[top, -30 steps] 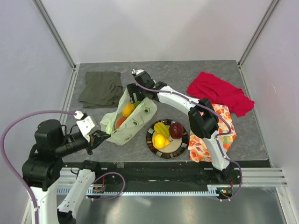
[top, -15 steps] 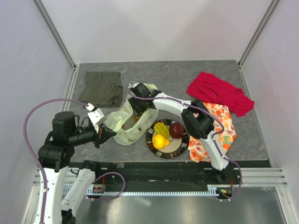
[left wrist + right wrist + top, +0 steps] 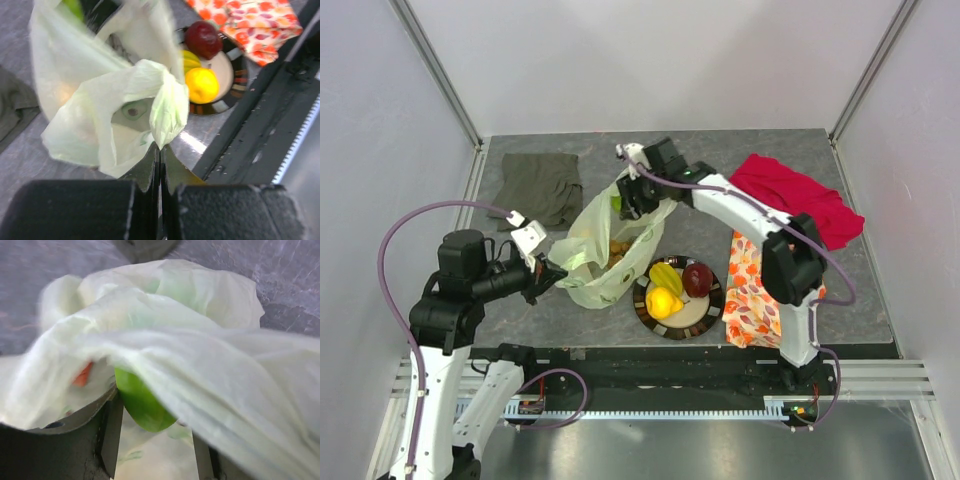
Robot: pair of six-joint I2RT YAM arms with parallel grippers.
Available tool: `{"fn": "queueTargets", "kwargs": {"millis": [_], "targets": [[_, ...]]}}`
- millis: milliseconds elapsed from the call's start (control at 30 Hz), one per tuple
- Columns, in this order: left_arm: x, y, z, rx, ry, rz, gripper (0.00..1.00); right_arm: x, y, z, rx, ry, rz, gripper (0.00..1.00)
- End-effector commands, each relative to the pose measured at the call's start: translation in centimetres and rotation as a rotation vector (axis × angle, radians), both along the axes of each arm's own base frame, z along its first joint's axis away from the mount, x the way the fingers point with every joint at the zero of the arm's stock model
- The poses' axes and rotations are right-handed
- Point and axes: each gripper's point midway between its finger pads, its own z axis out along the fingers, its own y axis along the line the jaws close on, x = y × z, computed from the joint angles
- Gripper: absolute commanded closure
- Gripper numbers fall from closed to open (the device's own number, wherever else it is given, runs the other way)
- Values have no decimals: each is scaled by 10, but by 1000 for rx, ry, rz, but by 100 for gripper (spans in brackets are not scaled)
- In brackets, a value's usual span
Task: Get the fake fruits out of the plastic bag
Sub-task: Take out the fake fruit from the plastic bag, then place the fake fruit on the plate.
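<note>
At the near-left edge of the plastic bag (image 3: 605, 245), which stood on the counter (image 3: 720, 150) beside the plate (image 3: 640, 305), the left claw (image 3: 160, 155) was pinched shut on a fold of film. Inside the bag's mouth the right claw (image 3: 155, 425) gripped the green fruit (image 3: 142, 402), plastic draped over it. Doing this well probably meant drawing straight out slowly while the left held firm, so the film slid off.

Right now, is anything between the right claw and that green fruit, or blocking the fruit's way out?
Nothing visible separates them: the green fruit sits between the right gripper's fingers. On its way out, though, the plastic bag's film drapes over and around it, while the left gripper pinches the bag's near edge.
</note>
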Motion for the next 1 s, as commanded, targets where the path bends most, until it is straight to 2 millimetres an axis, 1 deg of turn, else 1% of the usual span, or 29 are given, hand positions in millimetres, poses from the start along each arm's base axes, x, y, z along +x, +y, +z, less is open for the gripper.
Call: {"fn": "queueTargets", "kwargs": {"millis": [0,33,100,200,233,267,300,367,400,433,500,533,600,633,700,733,767,800,833,867,900,933,967], "targets": [[33,17,3,71,-108,104,98,-39,-6,42,173,63,198,68],[39,18,7,73,-129,118,98,-42,-6,43,182,59,228,70],[43,19,11,65,-129,142,98,-51,-7,51,221,77,269,71],[49,18,25,35,-138,161,98,-73,2,65,306,129,394,67],[50,16,29,25,-142,156,98,-78,0,63,294,165,399,67],[56,16,33,22,-147,160,98,-77,0,58,282,174,404,67],[59,16,46,18,-176,168,98,-76,-2,51,259,182,394,67],[68,21,57,28,-208,200,99,-72,-14,33,173,172,352,67],[70,22,70,26,-240,207,98,-74,-17,31,160,164,362,68],[72,23,74,30,-253,213,99,-82,-19,37,166,173,383,68],[76,24,80,39,-269,215,98,-88,-22,48,173,143,424,68],[78,25,81,44,-270,219,99,-92,-26,62,176,107,434,68],[81,25,82,55,-287,215,99,-91,-31,79,168,14,456,69],[82,26,83,59,-298,214,99,-90,-36,101,165,-72,445,70],[84,25,84,59,-310,210,98,-82,-42,124,159,-190,416,71],[82,22,84,50,-313,190,99,-85,-50,144,168,-261,393,71],[82,20,80,46,-307,179,99,-81,-55,154,160,-318,361,71],[81,18,81,35,-310,169,98,-77,-55,173,190,-401,342,71],[80,15,80,22,-296,158,98,-84,-62,194,212,-468,326,71],[80,14,76,19,-285,157,98,-87,-64,207,231,-509,321,71],[80,14,74,16,-278,160,98,-96,-67,225,254,-559,327,70],[80,14,73,12,-269,165,98,-102,-68,234,255,-585,344,70],[81,15,73,11,-266,170,98,-118,-62,236,252,-593,398,69]]}}
